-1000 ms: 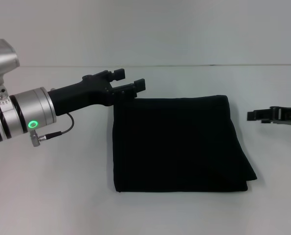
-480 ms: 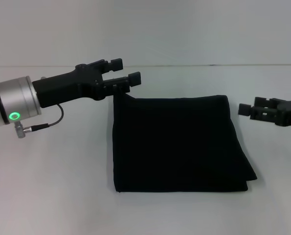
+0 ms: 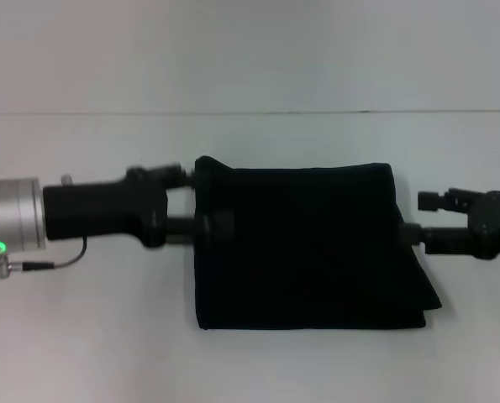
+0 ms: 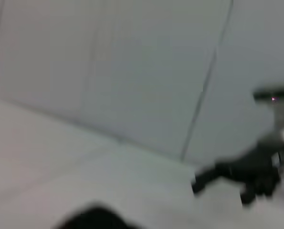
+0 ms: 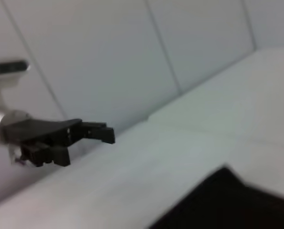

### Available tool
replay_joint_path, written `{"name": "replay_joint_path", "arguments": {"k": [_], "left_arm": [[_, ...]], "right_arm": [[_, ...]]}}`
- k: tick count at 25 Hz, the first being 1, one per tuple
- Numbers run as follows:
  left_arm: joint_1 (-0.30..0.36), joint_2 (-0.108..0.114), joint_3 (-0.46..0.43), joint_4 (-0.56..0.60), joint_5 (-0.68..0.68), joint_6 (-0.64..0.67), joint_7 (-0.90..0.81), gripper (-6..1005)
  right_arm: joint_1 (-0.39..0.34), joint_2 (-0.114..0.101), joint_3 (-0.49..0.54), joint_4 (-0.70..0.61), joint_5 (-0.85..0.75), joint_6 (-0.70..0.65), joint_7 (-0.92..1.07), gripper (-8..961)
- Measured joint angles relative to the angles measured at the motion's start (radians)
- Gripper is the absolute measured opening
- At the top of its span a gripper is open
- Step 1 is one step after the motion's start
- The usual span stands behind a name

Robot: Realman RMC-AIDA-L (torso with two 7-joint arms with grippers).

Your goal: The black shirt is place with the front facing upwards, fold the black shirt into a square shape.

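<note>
Currently the black shirt [image 3: 308,248] lies folded into a rough square at the centre of the white desk [image 3: 90,353], print side hidden, only plain black cloth showing. Its 9 o'clock edge runs nearly straight; the 3 o'clock edge slants outward toward the near corner at about 4 o'clock, where layered folds show.

Left gripper [image 3: 191,201] reaches in level from 9 o'clock and is well above the shirt's left edge near the far corner. Cloth at that corner stands up slightly in a small peak. Black jaws merge with black cloth, but they are spread wide, not pinching the edge. A green ring light glows on the silver wrist section.

Right gripper [image 3: 434,218] comes in from 3 o'clock, with its tip well above the shirt's right edge at mid-height. Jaw state: wide open.

Left wrist view: a dark patch of shirt [image 4: 96,218] at the frame edge, right gripper [image 4: 199,183] farther off across the desk.

Right wrist view: a shirt corner [image 5: 227,202] in the foreground, left gripper [image 5: 101,132] beyond it with jaws wide apart.
</note>
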Motion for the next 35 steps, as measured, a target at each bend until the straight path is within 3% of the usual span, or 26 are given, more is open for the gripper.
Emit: {"name": "replay_joint_path", "arguments": {"k": [4,8,17,35], "left_arm": [[-0.007,-0.013,0.045,0.088,0.165,-0.007,-0.138,877],[-0.01,-0.03,0.05,0.126,0.212,-0.034,-0.179,875],[-0.004,-0.031,0.055,0.141,0.245,-0.049,-0.203,875],[-0.009,-0.032,0.051,0.14,0.242,-0.058,-0.197,875]], "right_arm": [[-0.004,0.019,-0.002,-0.186,-0.121,-0.04,0.147,934],[0.0,0.034,-0.002,-0.294,-0.199,-0.05,0.231,935],[0.026,0.048,-0.007,-0.268,-0.279,-0.014,0.26,935],[0.035,0.043,0.01,-0.216,-0.267,0.002,0.227,934]]}}
